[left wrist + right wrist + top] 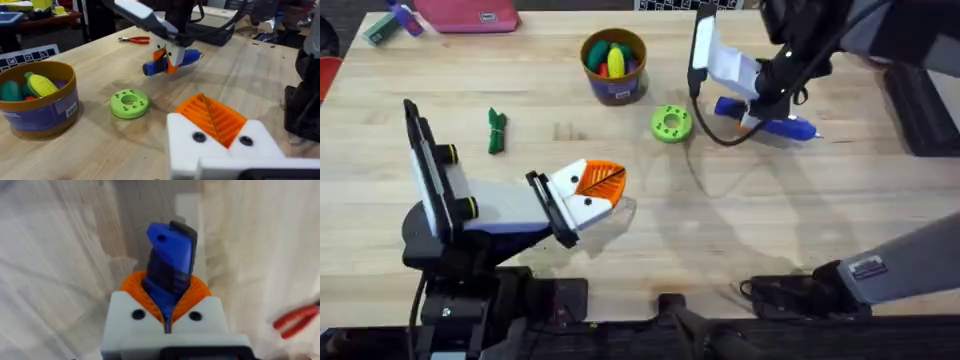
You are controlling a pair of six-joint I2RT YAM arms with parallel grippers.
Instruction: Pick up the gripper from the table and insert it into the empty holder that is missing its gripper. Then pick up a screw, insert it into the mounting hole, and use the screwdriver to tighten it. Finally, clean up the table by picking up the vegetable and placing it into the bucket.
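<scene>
Overhead, the right pincer (756, 112) clamps the stubby blue plastic screwdriver (782, 126) low over the wooden counter (620, 240). In the left wrist view, the left pincer (215, 120) is closed, orange pads together. In the right wrist view, the screwdriver (170, 265) sits between the pads.

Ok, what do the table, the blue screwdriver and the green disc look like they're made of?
The table looks like pale wood with visible grain. The screwdriver seems smooth, slightly glossy blue plastic. The green disc looks like matte plastic, possibly 3D printed, though that can't be confirmed.
</scene>
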